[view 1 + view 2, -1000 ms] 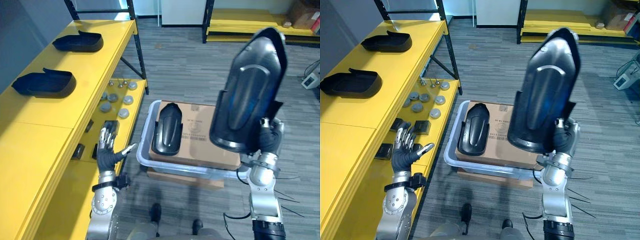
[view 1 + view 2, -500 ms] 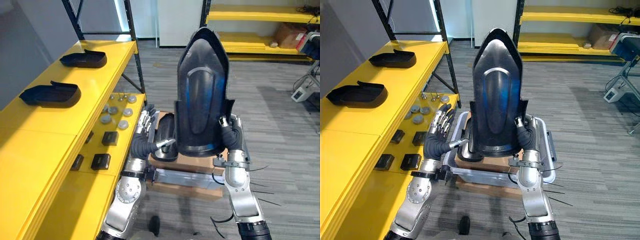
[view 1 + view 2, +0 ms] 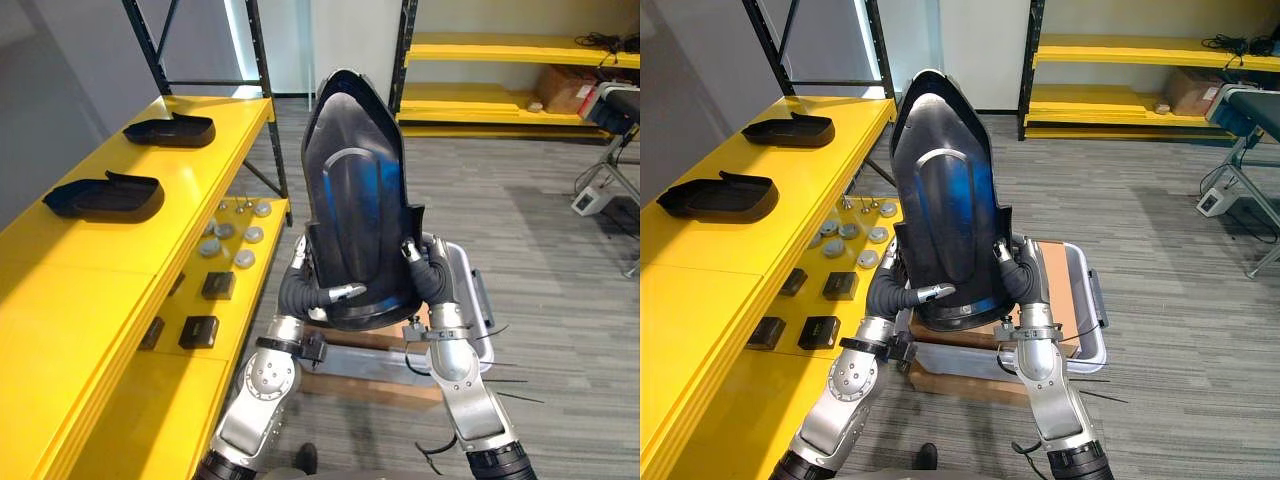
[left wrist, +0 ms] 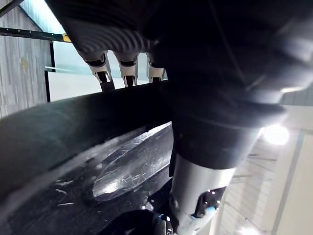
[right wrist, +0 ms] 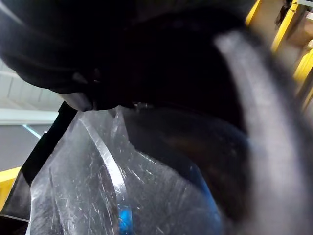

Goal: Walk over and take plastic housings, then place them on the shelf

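Left hand: still open around the lower left edge of the held housing, thumb across its front, fingers behind. Right hand: clasped on the lower right edge, fingers wrapped round the rim. The held housing is a large black shell, upright between the two hands with its pointed end up, lifted clear of the grey bin and the cardboard below and behind it. The yellow shelf stands on the robot's left. Its top tier carries a far housing near the far end and a near housing toward the middle. Its lower tier carries grey discs and small black blocks along the front edge. Progress, as judged: two housings are placed and a third is picked and in carriage. The turn to the shelf and the set-down are outstanding, likely on the bare near stretch of the top tier. Whether the bin holds more cannot be told, as the held housing hides its inside. View notes: the left wrist view gives the left fingers laid over the housing's edge, which the head views hide. The right wrist view gives a clear scuffed film on the shell. The head views supply the shelf and bin.
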